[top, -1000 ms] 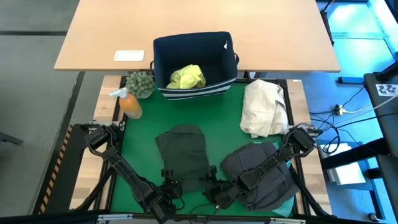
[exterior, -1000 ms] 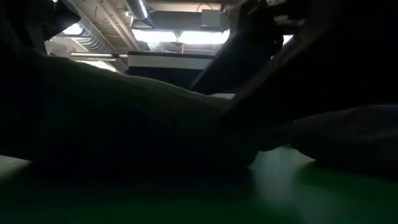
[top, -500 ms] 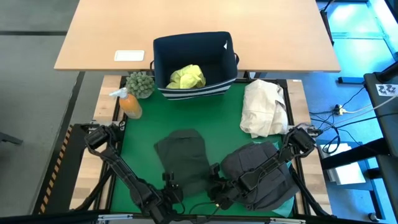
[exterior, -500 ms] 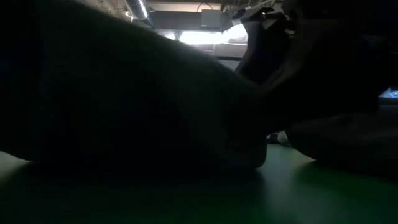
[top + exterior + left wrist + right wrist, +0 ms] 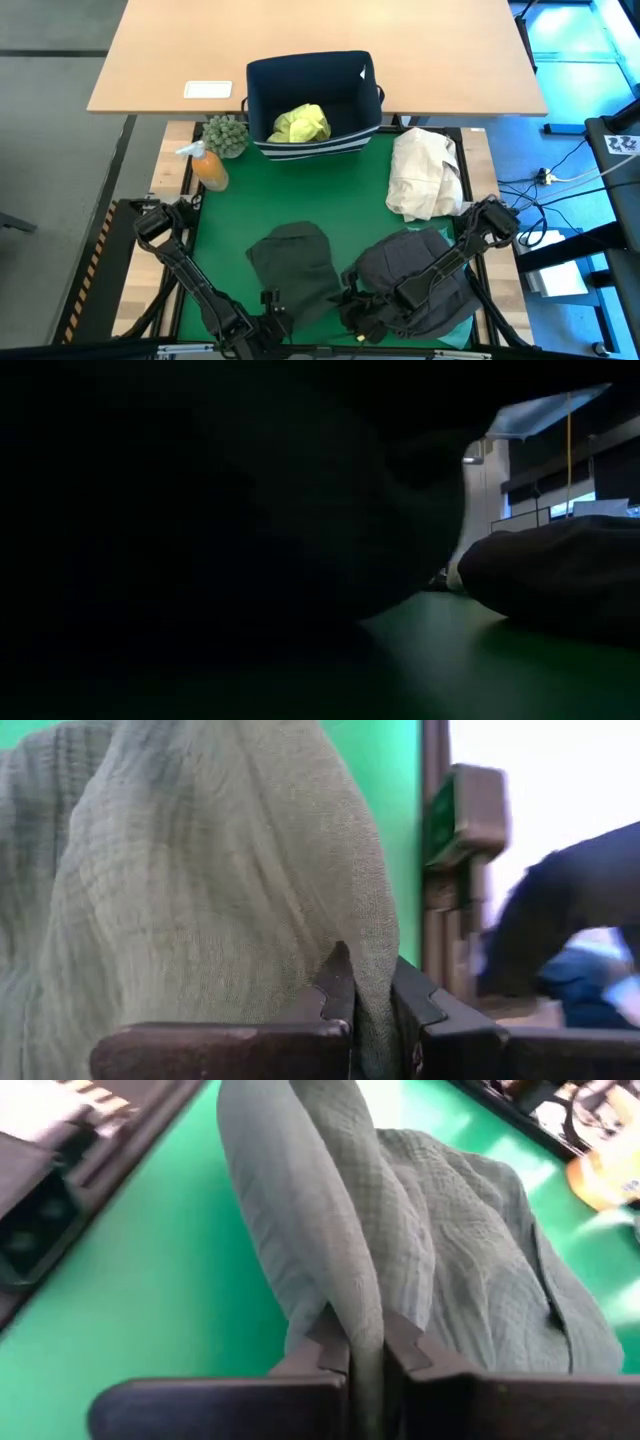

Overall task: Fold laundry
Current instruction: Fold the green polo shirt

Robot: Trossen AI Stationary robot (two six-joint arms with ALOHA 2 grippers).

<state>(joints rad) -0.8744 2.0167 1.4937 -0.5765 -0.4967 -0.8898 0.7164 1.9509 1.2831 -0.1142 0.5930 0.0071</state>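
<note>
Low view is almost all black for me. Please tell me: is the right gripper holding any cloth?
Observer: Yes. The right gripper is shut on the dark olive garment, with a fold pinched between its fingers.
Operator: And the left one?
Observer: The left gripper is shut on that same garment, at its near edge.
Operator: Is any laundry off the mat?
Observer: A yellow-green shirt lies inside the navy bin.

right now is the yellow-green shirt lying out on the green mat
No, the yellow-green shirt sits bunched inside the navy bin, beyond the far edge of the green mat.
</note>
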